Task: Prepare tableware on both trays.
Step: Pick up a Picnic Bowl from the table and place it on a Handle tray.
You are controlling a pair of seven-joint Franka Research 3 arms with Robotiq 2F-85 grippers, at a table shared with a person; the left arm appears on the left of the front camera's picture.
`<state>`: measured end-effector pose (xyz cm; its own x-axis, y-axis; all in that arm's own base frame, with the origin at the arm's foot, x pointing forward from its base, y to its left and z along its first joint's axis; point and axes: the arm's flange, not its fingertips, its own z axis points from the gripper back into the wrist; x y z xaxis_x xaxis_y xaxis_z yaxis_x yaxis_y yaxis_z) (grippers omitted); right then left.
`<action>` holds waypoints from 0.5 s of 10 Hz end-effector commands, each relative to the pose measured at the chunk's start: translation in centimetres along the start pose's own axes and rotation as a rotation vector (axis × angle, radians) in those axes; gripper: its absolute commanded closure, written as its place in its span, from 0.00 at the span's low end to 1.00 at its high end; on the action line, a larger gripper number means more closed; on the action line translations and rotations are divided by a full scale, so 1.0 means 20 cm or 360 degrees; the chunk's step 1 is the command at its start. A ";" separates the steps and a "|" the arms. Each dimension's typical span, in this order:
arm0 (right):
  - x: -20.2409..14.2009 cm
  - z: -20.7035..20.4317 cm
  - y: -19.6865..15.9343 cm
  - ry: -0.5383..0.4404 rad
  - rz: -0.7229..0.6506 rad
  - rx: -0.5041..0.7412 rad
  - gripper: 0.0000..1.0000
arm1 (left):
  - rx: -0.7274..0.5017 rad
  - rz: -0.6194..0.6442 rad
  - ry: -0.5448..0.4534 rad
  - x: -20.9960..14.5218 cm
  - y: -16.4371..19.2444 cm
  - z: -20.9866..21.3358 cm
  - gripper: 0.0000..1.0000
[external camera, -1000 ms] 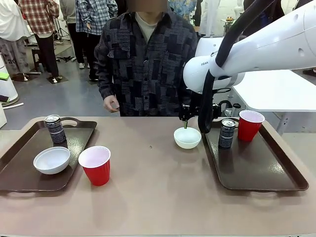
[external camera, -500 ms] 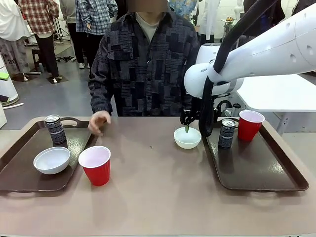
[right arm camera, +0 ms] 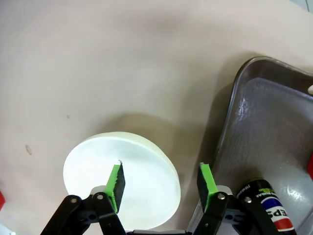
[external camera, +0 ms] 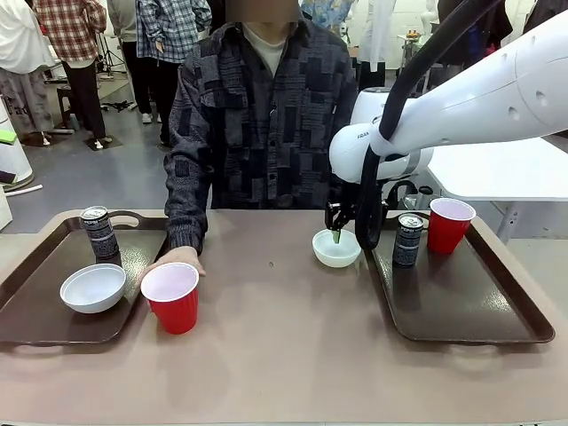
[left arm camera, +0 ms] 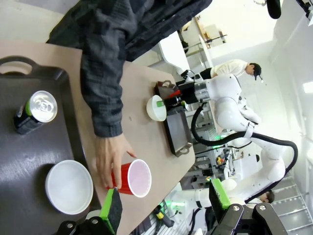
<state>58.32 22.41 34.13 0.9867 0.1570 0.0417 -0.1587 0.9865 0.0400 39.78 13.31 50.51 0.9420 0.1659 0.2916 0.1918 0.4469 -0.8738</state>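
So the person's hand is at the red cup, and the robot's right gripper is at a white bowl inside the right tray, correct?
Not quite. The front view shows the white bowl on the table beside the right tray, not inside it. The hand is at the red cup, and the right gripper at that bowl.

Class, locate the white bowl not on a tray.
Front view, right of centre: bowl on the table beside the right tray's left rim, under the right gripper.

This looks like a robot lab, because a big white robot arm (external camera: 497,98) with a black cable (external camera: 424,55) reaches over a plain tan table (external camera: 284,373), and people (external camera: 67,53) stand around on a wide grey floor (external camera: 106,177) behind.
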 end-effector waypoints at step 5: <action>0.06 -0.02 0.02 0.0026 0.0032 -0.0017 0.79 | -0.0004 -0.0009 0.0014 0.00 -0.01 0.01 0.05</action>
<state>58.65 22.79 33.71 0.9861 0.1620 0.0369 -0.1635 0.9857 0.0407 39.78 13.31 50.51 0.9421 0.1659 0.2916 0.1918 0.4468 -0.8738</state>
